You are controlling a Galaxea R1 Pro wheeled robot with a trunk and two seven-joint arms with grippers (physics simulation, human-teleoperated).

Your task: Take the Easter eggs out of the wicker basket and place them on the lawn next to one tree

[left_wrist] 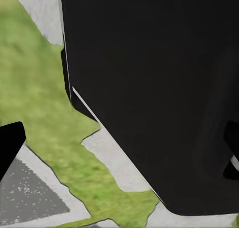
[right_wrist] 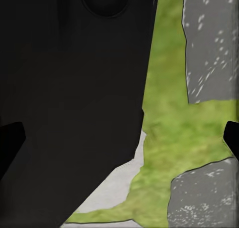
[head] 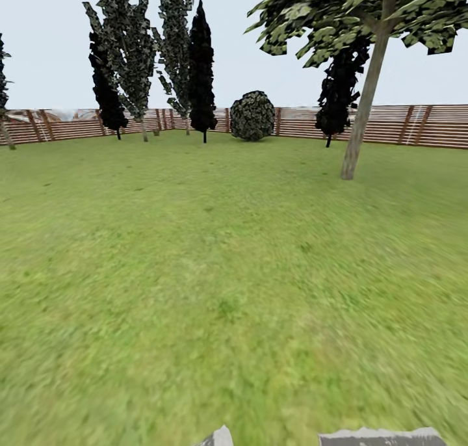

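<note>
Head view looks out over the wide, flat, mottled green lawn (head: 214, 290), with a grey-brown leaning trunk under a blocky dark-leaved crown, the tree (head: 364, 101), standing ahead and to the right. Landmark for everything below is that tree

Left of the tree, at the back: a round dark clipped bush (head: 252, 115) and a cluster of tall narrow dark cypress-like trees (head: 146, 56). Behind the tree runs a brown slatted wooden fence (head: 416, 126) along the lawn's far edge. Grass around the tree's base reads bare from here

Woven basket and painted eggs: I can't place them from these pictures, so which way they lie from either arm is unknown, and so is the nearer arm. My read is the robot is in transit and the base or head has to turn to find the basket before any reach

Left wrist view: dark robot body panel (left_wrist: 159, 88) up close, grass and pale grey paving slabs (left_wrist: 35, 198) beyond it. Right wrist view is similar, with grey speckled stone slabs (right_wrist: 209, 43) set in grass. Dark finger edges sit at both sides of each wrist picture with nothing between them, so both grippers look spread and empty, left (left_wrist: 119, 148) and right (right_wrist: 119, 143)
</note>
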